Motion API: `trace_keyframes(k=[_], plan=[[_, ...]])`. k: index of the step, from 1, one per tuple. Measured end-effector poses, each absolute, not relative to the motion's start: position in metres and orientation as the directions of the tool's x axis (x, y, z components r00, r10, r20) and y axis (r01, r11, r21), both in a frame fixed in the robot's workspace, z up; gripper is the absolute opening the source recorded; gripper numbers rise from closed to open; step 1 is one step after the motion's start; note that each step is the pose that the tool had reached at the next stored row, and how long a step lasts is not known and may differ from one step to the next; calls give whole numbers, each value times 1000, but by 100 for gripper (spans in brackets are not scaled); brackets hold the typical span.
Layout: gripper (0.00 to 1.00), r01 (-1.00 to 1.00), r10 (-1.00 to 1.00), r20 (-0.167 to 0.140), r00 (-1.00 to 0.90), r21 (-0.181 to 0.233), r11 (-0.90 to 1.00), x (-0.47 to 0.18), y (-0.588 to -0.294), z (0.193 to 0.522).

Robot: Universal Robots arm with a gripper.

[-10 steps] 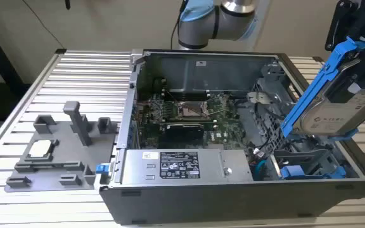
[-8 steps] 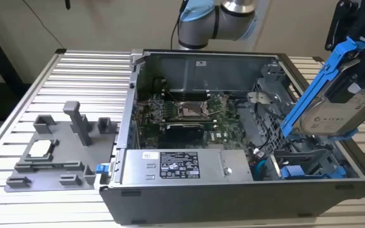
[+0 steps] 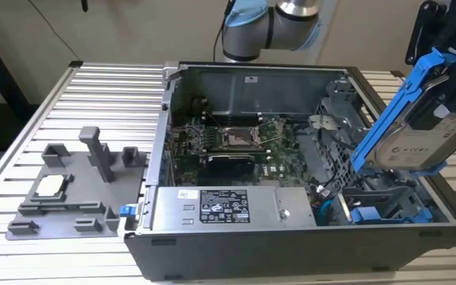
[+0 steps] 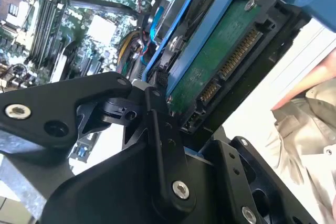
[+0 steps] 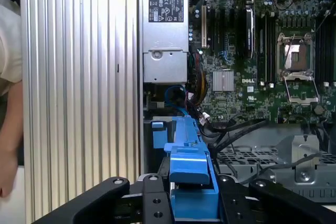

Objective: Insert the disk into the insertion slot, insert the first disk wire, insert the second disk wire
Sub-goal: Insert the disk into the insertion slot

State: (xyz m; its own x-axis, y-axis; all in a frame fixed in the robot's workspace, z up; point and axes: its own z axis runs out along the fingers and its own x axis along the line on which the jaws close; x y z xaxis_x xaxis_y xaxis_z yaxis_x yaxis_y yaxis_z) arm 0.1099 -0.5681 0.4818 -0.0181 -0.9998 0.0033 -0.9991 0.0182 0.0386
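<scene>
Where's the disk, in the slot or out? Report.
Out: the disk, tilted, is held by the gripper above the insertion slot.

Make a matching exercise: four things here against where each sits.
1. silver-grey hard drive in bright blue plastic frame
2. silver labelled power-supply box
3. grey plastic fixture plate
4. green motherboard

A. on the slatted metal table
B. flat on the black computer case's floor
C. clamped tilted in the gripper
D. against the case's wall nearest the exterior camera

Pairs: 1-C, 2-D, 3-A, 4-B

hand (image 3: 448, 110) | tilted, exterior view's right | clamped on the disk (image 3: 418, 142)
</scene>
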Motion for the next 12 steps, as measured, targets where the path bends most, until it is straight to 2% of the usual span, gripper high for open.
trace_keyframes(k=[12], plan=[[33,-999,-1000,3,-18,38,18,110,-568,477]])
